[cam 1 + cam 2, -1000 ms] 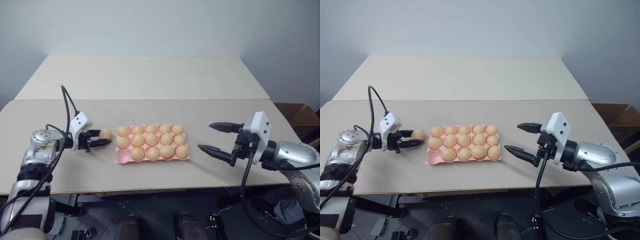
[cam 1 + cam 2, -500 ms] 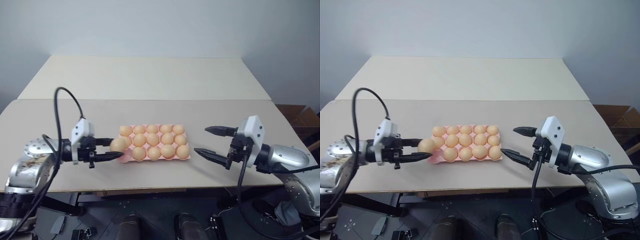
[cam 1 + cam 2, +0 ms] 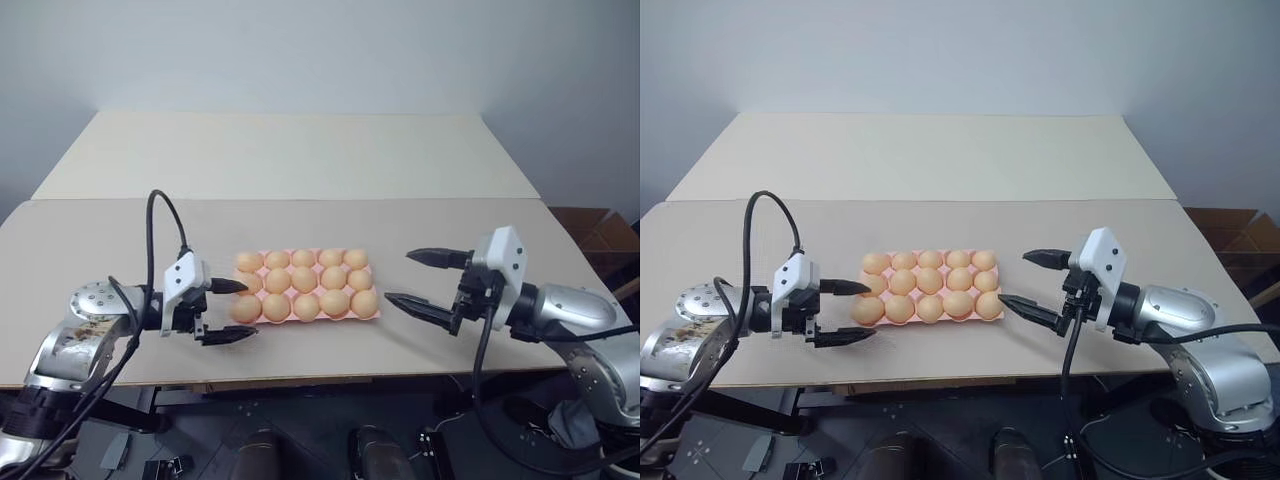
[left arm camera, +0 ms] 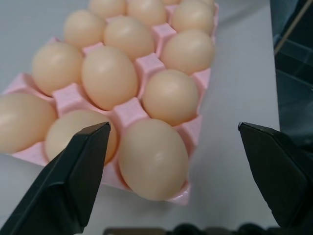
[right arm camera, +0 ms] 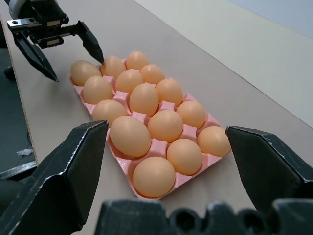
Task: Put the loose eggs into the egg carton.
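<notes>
1. With all cups filled, I see the eggs sitting in the egg carton mid-table.
2. My left gripper is spread wide, empty, flanking the carton's corner egg.
3. My right gripper is released, empty, just beside the carton's other end.

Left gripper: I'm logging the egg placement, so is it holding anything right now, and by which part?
Nothing is held. The left gripper stands open beside the pale pink egg carton, and the tan-orange egg sits free in the corner cup between its fingers.
</notes>
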